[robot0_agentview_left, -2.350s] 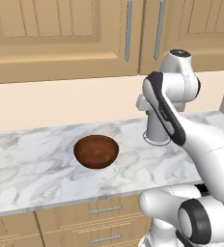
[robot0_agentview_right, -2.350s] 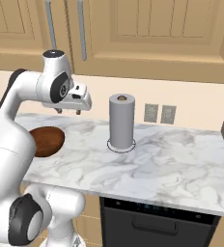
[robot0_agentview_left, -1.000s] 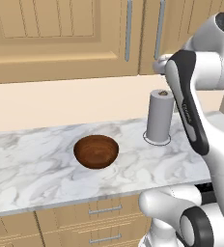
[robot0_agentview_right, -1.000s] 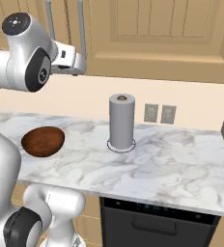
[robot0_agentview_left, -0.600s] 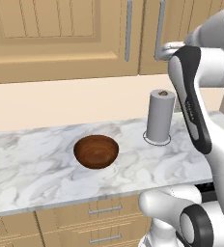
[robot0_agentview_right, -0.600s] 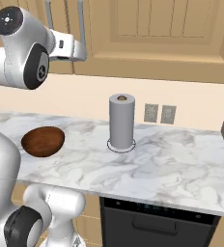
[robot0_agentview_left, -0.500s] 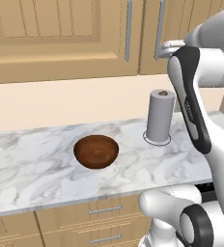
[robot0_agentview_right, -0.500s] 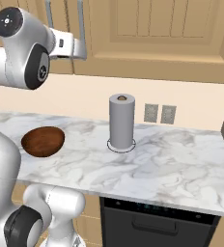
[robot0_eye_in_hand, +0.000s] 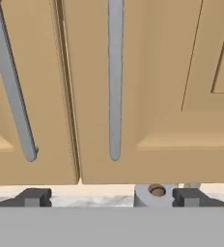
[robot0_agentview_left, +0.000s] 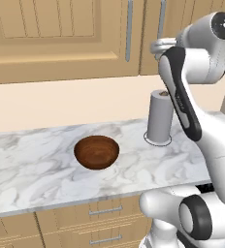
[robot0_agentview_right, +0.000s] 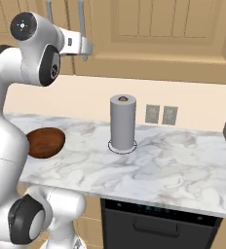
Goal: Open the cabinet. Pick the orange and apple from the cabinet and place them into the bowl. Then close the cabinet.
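You were at step one: gripper spread wide, facing shut cabinet; next, close on right handle & pull.

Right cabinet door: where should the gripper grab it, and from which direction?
Take the right door's handle, the long vertical grey bar beside the seam between the doors. Come straight at the door face, one finger on each side of the bar, near its lower end. The open gripper already faces the cabinet just below that end, so a short rise probably lines it up.

Tan cabinet — reddish-brown bowl — grey-veined marble counter
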